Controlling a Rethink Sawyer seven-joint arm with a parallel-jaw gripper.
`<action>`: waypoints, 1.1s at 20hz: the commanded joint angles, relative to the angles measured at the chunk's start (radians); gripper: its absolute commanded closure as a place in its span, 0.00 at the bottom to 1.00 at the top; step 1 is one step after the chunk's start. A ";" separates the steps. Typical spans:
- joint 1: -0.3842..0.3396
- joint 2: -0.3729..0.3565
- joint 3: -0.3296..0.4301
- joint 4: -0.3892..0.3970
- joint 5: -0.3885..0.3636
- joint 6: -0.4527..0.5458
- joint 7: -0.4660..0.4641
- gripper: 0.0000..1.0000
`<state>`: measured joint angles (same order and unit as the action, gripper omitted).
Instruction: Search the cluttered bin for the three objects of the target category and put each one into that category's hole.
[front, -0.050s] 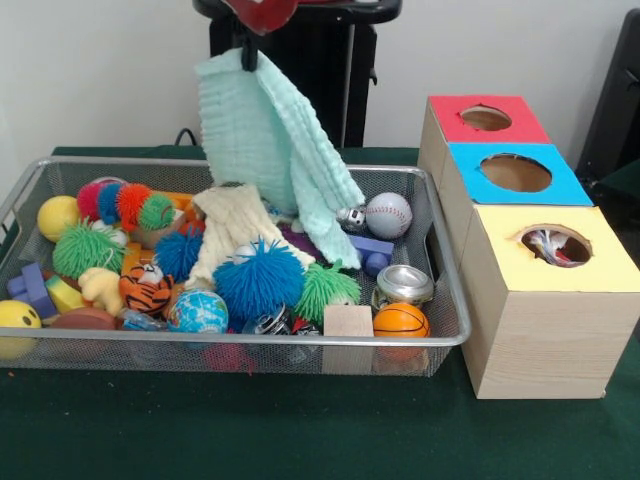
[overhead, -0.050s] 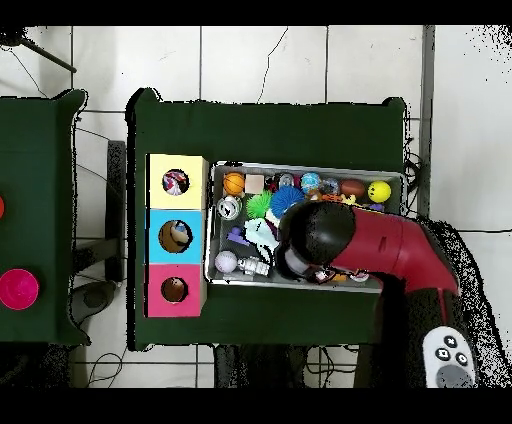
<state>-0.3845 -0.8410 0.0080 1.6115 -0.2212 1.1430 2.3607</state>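
A mint green cloth (front, -0.050s: 270, 135) hangs high above the wire bin (front, -0.050s: 240, 343), pinched at its top corner by my gripper (front, -0.050s: 248, 55), which is shut on it. The cloth's lower end still trails onto the clutter near a cream knitted cloth (front, -0.050s: 232, 225). Right of the bin stand three wooden boxes with round holes: red (front, -0.050s: 486, 118), blue (front, -0.050s: 515, 173) and yellow (front, -0.050s: 556, 245); some fabric shows inside the yellow hole. In the overhead view my red arm (overhead, -0.050s: 380, 245) covers the bin's middle and hides the gripper; the yellow box (overhead, -0.050s: 176, 181) sits at the bin's left.
The bin holds a baseball (front, -0.050s: 388, 214), a basketball (front, -0.050s: 401, 320), a tin can (front, -0.050s: 404, 285), a wooden block (front, -0.050s: 348, 322), blue (front, -0.050s: 258, 280) and green (front, -0.050s: 325, 290) spiky balls, a globe ball (front, -0.050s: 197, 312) and a tiger toy (front, -0.050s: 146, 288). Green cloth covers the table (front, -0.050s: 300, 430).
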 joint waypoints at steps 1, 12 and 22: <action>-0.032 0.023 0.111 -0.136 0.028 0.180 -0.129 1.00; -0.078 -0.006 0.133 -0.219 -0.002 0.292 -0.208 1.00; -0.187 0.049 0.166 -0.030 -0.072 -0.005 -0.294 1.00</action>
<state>-0.5249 -0.8405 0.0849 1.4461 -0.2330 1.2892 2.3605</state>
